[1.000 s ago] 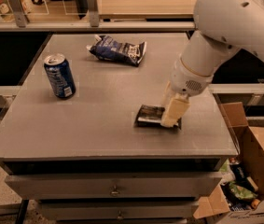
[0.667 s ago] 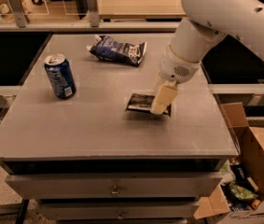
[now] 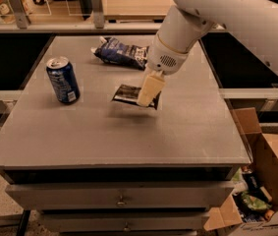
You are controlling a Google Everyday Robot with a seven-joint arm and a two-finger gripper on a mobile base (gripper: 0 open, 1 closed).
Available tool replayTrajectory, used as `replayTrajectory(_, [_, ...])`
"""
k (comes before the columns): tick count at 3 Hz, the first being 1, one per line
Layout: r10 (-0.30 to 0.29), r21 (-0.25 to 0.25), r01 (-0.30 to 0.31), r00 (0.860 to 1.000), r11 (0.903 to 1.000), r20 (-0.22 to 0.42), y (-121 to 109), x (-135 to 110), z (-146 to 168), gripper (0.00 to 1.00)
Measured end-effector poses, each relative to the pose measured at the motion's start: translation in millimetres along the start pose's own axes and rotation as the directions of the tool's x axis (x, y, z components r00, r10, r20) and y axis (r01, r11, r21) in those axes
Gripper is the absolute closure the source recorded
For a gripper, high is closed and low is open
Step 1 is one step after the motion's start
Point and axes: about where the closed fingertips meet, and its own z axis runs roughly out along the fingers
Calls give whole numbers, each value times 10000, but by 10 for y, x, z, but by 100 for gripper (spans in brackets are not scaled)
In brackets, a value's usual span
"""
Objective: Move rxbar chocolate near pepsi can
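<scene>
Worktop (image 3: pixel 128 141): one, grey, flat, rectangular, carrying three loose items in all.

Item 1, pepsi can (image 3: pixel 63 80): one, blue with a silver top, upright at the left side of the worktop and standing alone.

Item 2, rxbar chocolate (image 3: pixel 127 93): one, a flat black wrapper with pale print, near the middle of the worktop. It is held roughly level and seems to sit slightly above the surface, with a soft shadow just below it. It lies to the right of the pepsi can with bare worktop between the two, so they are near but not touching.

Item 3, snack bag (image 3: pixel 121 53): one, dark blue and white and puffy, lying toward the back of the worktop beyond the bar and apart from it.

Arm (image 3: pixel 212 9): one, white, entering from the upper right and reaching down over the worktop's middle.

Hand (image 3: pixel 146 98): one, with cream-coloured fingers pointing down and closed on the right end of the rxbar chocolate. One finger crosses in front of the wrapper.

Drawer fronts below the worktop: two, stacked, each with one small handle. The upper is (image 3: pixel 69 200).

Cardboard box (image 3: pixel 271 156): one, open, on the floor to the right of the worktop, with mixed contents inside that cannot be made out.
</scene>
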Motion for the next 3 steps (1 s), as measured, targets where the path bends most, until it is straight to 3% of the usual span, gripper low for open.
replayTrajectory(3, [987, 159, -999, 9930, 9949, 649, -2, -686, 427, 100])
